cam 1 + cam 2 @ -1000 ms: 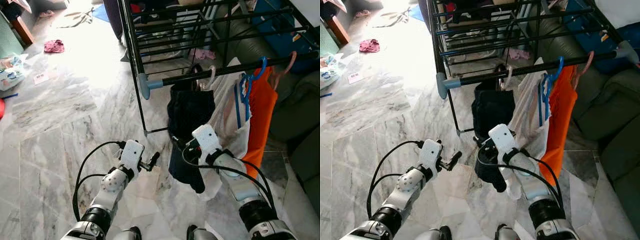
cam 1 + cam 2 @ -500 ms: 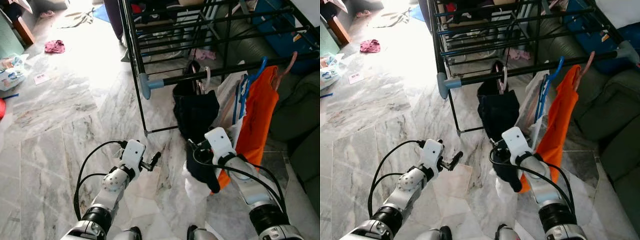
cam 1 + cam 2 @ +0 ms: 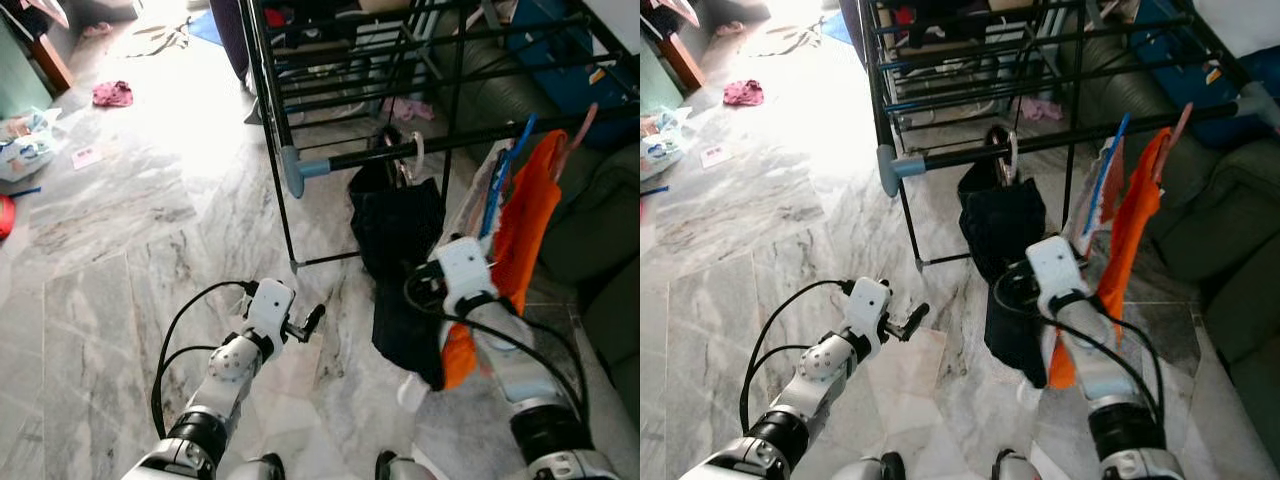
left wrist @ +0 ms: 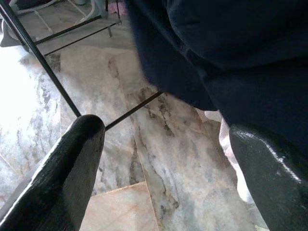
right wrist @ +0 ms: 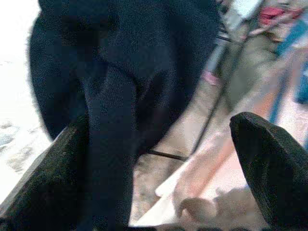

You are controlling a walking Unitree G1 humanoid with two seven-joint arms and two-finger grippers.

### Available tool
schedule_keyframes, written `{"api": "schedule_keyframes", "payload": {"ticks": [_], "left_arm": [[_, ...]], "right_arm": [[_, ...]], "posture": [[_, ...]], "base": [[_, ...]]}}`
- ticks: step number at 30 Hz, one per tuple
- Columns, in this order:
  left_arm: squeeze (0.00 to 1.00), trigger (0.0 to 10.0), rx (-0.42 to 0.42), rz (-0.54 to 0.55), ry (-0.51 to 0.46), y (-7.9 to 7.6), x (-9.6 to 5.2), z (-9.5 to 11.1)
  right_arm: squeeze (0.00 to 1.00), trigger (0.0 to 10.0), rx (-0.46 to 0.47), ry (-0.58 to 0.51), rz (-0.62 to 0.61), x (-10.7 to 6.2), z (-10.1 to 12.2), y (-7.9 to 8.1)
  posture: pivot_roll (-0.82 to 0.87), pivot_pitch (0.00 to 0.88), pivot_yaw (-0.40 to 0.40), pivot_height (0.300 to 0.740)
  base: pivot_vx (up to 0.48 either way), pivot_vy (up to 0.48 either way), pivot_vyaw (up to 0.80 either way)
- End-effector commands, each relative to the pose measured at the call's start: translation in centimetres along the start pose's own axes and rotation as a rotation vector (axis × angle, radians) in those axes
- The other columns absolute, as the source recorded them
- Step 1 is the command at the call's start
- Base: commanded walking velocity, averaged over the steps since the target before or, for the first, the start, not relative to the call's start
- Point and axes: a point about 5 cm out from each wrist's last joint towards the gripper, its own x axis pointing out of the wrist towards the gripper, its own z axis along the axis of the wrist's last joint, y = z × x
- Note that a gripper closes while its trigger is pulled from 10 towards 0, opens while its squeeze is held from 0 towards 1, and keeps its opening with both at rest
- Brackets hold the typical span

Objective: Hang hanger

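Note:
A black drying rack's bar (image 3: 420, 148) with a pale blue end cap (image 3: 291, 171) crosses in front of me. On it hangs a dark navy garment (image 3: 396, 232) by a hanger hook (image 3: 404, 150). Beside it hang a blue hanger (image 3: 508, 152) and an orange garment (image 3: 523, 215). My right gripper (image 3: 425, 292) is open, low beside the navy garment's lower part, between it and the orange one; the navy cloth (image 5: 120, 62) lies just ahead of its fingers. My left gripper (image 3: 312, 320) is open over the floor, holding nothing.
A dark green sofa (image 3: 600, 230) stands close on the right behind the rack. More rack rails (image 3: 350, 60) rise at the back. A pink cloth (image 3: 112, 93) and bags (image 3: 25, 145) lie on the marble floor (image 3: 120, 260) to the left.
My right arm has swung right and a little upward. The lower part of the navy garment shifted right and the orange one swung aside. The left arm has stayed put.

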Motion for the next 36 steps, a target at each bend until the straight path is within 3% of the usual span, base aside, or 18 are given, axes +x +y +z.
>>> {"api": "schedule_keyframes", "payload": {"ticks": [1,8,14,20,21,22,31,33,34,35,36], "left_arm": [[0.00,10.0,-0.001,0.005,0.031,0.0,-0.2,-0.6],[0.00,10.0,0.000,0.002,0.035,0.0,-0.2,-0.6],[0.00,10.0,-0.001,0.002,0.041,-0.1,-0.2,-0.7],[0.00,10.0,0.002,0.007,0.050,-0.1,-0.2,-0.9],[0.00,10.0,0.003,0.009,0.052,-0.1,-0.2,-0.9],[0.00,10.0,0.003,0.009,0.054,-0.1,-0.2,-1.0],[0.00,10.0,0.007,0.012,0.066,-0.1,-0.3,-1.1],[0.00,10.0,0.011,0.011,0.072,-0.1,-0.3,-1.2],[0.00,10.0,0.011,0.011,0.072,-0.1,-0.3,-1.2],[0.00,10.0,0.012,0.009,0.074,-0.2,-0.3,-1.2],[0.00,10.0,0.013,0.008,0.075,-0.2,-0.3,-1.2]], "right_arm": [[0.00,10.0,-0.015,0.030,-0.085,-0.3,-0.2,-1.8],[0.00,10.0,-0.002,0.020,-0.095,-0.6,-0.3,-2.7],[0.00,10.0,0.007,-0.025,-0.015,-0.5,0.5,-2.3],[0.00,10.0,0.018,0.013,0.073,-0.4,0.1,-1.6],[0.00,8.9,0.030,0.003,0.089,-0.3,0.2,-1.4],[0.00,0.0,0.037,0.001,0.102,-0.2,0.2,-1.1],[0.00,0.0,0.056,0.023,0.145,0.5,0.3,-0.1],[0.00,1.6,0.130,0.028,0.142,1.1,0.5,0.4],[0.00,1.6,0.130,0.028,0.142,1.1,0.5,0.4],[0.00,9.9,0.153,0.034,0.129,1.3,0.6,0.6],[0.00,9.2,0.177,0.036,0.126,1.4,0.6,0.9]], "posture": [[-0.04,0.190,0.094,0.740],[-0.04,0.194,0.098,0.740],[-0.05,0.193,0.097,0.740],[-0.04,0.193,0.092,0.740],[-0.04,0.193,0.091,0.740],[-0.04,0.193,0.091,0.740],[-0.04,0.196,0.091,0.740],[-0.04,0.195,0.093,0.740],[-0.04,0.195,0.093,0.740],[-0.04,0.195,0.094,0.740],[-0.04,0.195,0.093,0.740]], "base": [[0.000,0.000,0.00],[0.000,0.000,0.00],[0.000,0.000,0.00],[0.000,0.000,0.00],[0.000,0.000,0.00],[0.000,0.000,0.00],[0.000,0.000,0.00],[0.000,0.000,0.00],[0.000,0.000,0.00],[0.000,0.000,0.00],[0.000,0.000,0.00]]}}
